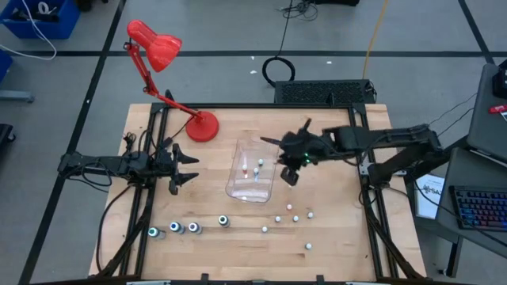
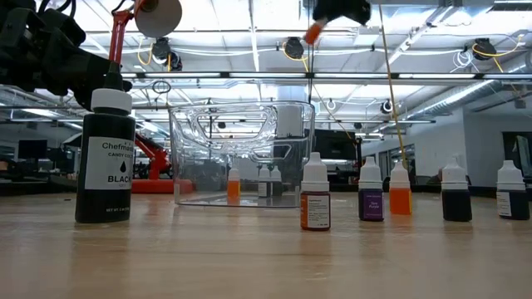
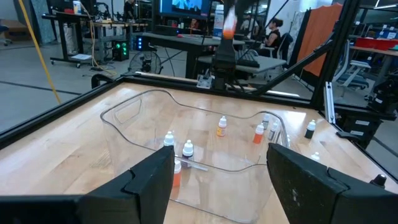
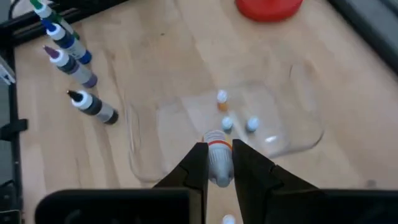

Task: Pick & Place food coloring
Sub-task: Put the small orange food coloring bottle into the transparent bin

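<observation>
Your left arm lies low and stretched over the table's left side, its left gripper (image 1: 184,168) pointing at the clear tub (image 1: 252,170) from a short way off. Your right arm reaches in from the right edge, bent at the elbow, and hangs the right gripper (image 1: 287,172) above the tub's right rim.

The wooden table (image 1: 341,237) carries a red lamp (image 1: 162,51) at the back left. Four larger bottles (image 1: 174,228) stand in a row near the front left, and small white-capped bottles (image 1: 295,219) are scattered at the front right. Three small bottles (image 4: 227,115) already stand inside the tub. Beyond the table is an open workshop with desks, screens and a seated person (image 3: 273,34).

Your left gripper's fingers stand apart, holding nothing. Your right gripper is clamped on one small bottle (image 4: 217,163), which hangs above the tub.
</observation>
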`<state>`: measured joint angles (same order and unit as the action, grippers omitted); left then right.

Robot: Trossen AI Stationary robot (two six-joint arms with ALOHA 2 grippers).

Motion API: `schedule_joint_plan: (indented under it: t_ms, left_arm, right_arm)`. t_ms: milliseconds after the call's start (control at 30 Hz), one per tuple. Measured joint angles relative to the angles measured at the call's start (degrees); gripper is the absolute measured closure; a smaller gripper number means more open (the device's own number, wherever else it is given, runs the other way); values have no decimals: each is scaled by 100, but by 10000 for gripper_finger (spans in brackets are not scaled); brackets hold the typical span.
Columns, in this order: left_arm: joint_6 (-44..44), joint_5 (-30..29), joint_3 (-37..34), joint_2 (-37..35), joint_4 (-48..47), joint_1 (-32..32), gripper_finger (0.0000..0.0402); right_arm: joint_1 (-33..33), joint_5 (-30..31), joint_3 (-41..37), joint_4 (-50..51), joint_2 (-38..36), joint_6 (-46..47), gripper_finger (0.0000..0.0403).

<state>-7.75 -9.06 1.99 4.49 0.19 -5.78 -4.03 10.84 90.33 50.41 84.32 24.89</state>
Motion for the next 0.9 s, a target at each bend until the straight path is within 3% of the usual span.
schedule_joint_plan:
  t_ms: [267, 400, 567, 700, 900]
  left_arm:
    - [0, 2, -1, 0, 0, 2, 149]
    - [0, 2, 1, 0, -2, 0, 149]
    - [0, 2, 0, 0, -2, 0, 149]
    - [0, 2, 0, 0, -2, 1, 149]
    - [0, 2, 1, 0, -2, 2, 149]
  right_arm:
    - [183, 113, 3242, 1950, 2085, -908, 363]
    - [440, 96, 4308, 2711, 3017, -1270, 363]
    - [830, -434, 4393, 2948, 3677, -1635, 363]
    - [1064, -498, 4393, 3318, 4147, -1863, 363]
    - [1040, -798, 4383, 3279, 4546, -2112, 363]
